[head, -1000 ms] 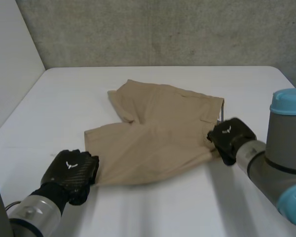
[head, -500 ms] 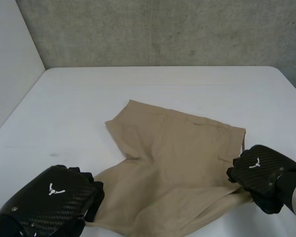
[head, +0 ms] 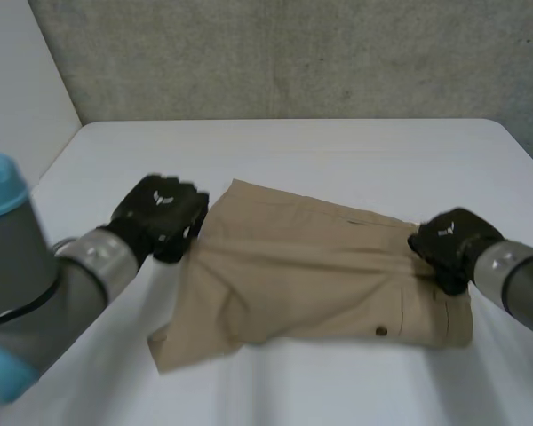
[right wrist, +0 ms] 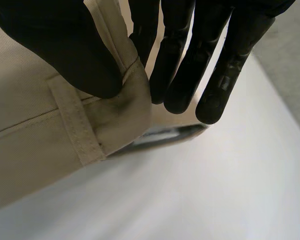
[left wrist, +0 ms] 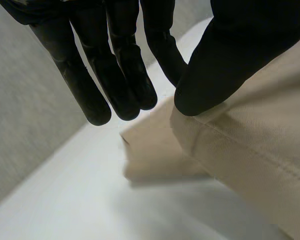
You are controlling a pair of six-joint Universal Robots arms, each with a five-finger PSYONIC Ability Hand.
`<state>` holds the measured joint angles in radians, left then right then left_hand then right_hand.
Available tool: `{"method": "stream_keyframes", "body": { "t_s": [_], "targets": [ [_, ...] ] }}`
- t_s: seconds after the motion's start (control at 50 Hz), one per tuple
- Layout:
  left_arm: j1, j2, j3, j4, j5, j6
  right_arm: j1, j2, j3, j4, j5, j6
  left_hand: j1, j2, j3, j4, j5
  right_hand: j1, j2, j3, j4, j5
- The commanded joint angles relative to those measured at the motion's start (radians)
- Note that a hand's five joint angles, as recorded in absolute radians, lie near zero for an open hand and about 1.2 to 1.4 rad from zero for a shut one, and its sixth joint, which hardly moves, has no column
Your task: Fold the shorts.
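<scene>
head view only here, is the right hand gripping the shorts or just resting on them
Observer: Gripping. Its wrist view shows the right hand pinching the shorts at the waistband, between the thumb and the fingers, beside a belt loop.
Operator: and the left one
Observer: Gripping too. The left hand has three straight fingers clear of the cloth, and its thumb and index finger pinch a folded edge.

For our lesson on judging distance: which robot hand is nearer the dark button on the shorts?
Right. The right hand pinches the waistband end of the shorts, close to the button; the left hand is at the opposite end.
</scene>
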<state>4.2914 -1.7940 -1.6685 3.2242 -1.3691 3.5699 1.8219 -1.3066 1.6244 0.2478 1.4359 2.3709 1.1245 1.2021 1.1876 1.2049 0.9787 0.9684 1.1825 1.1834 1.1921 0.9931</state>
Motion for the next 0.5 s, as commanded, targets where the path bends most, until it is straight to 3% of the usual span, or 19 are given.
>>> {"method": "stream_keyframes", "body": {
  "t_s": [0.02,0.08,0.1,0.26,0.5],
  "targets": [
    [-0.050,-0.326,0.366,0.247,-0.045,0.030,0.077,0.170,-0.181,-0.185,0.124,0.076,0.272,0.194,0.209,0.191,0.243,0.428,0.214,0.213,0.204,0.229],
    [-0.053,-0.436,0.503,0.270,-0.042,0.029,0.094,0.213,-0.219,-0.243,0.167,0.074,0.272,0.194,0.209,0.191,0.243,0.428,0.214,0.213,0.204,0.229],
    [-0.051,-0.547,0.632,0.276,-0.039,0.032,0.097,0.240,-0.241,-0.286,0.182,0.073,0.272,0.194,0.209,0.191,0.243,0.428,0.214,0.213,0.204,0.229],
    [-0.047,-0.841,1.011,0.305,-0.028,0.075,0.120,0.388,-0.330,-0.513,0.230,0.044,0.272,0.194,0.209,0.191,0.243,0.428,0.214,0.213,0.204,0.229],
    [-0.047,-0.988,1.107,0.332,0.091,0.079,0.123,0.582,-0.457,-0.608,0.328,-0.128,0.272,0.194,0.209,0.191,0.243,0.428,0.214,0.213,0.204,0.229]
  ]
}}
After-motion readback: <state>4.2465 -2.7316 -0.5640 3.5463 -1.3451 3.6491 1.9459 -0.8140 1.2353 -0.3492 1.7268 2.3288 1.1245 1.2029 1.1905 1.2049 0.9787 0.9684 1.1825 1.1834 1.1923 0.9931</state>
